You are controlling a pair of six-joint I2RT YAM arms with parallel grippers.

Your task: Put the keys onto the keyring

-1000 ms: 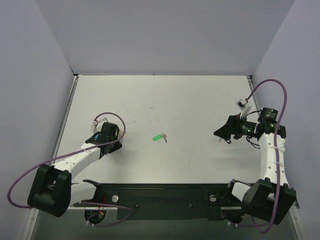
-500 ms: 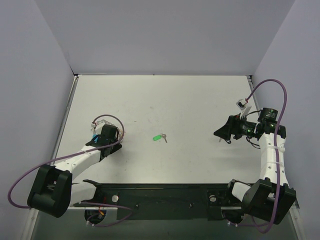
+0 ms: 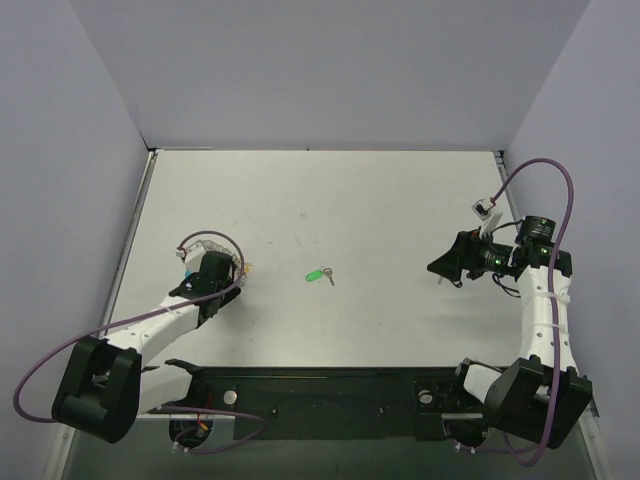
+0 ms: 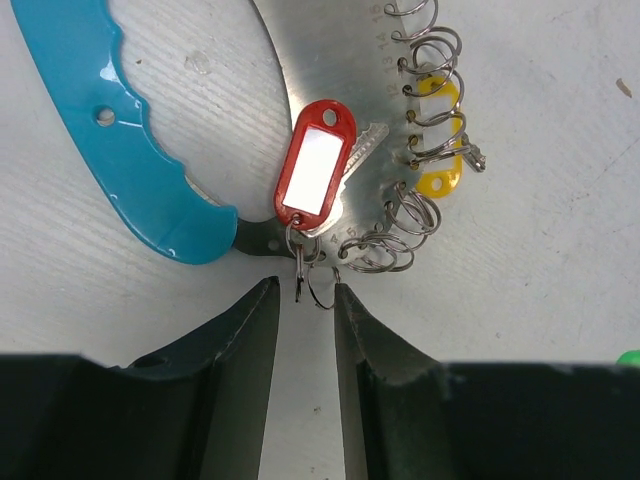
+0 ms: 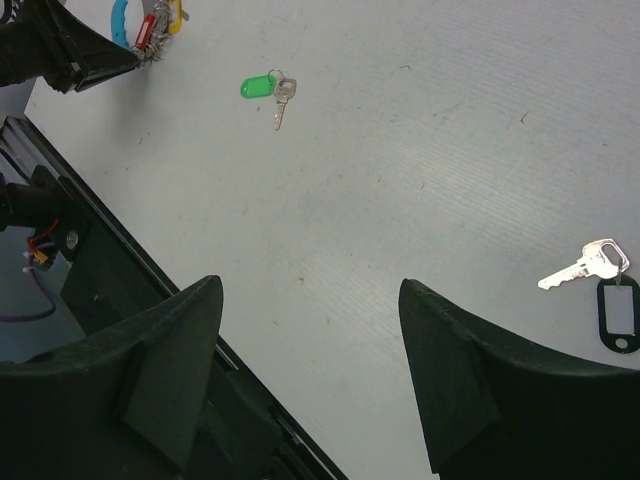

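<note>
The keyring (image 3: 210, 243) lies at the left of the table, a flat metal plate edged with wire rings (image 4: 425, 190), with a blue handle (image 4: 120, 160), a red tag (image 4: 314, 170) and a yellow tag (image 4: 441, 150). My left gripper (image 4: 303, 292) is just below it, its jaws a narrow gap apart with a small split ring (image 4: 320, 290) at their tips, nothing clamped. It also shows in the top view (image 3: 207, 262). The green-tagged key (image 3: 319, 274) lies mid-table, also in the right wrist view (image 5: 265, 88). The black-tagged key (image 5: 600, 285) lies beneath my right gripper (image 5: 310, 285), which is open and empty, at the right in the top view (image 3: 438, 268).
A black frame (image 3: 320, 395) runs along the near table edge between the arm bases. Purple cables loop off both arms. Grey walls close in the table (image 3: 360, 210) at the left, back and right.
My left arm has drawn back a little toward the near left, and the keyring has shifted slightly with it. The right arm and both keys have not moved.
</note>
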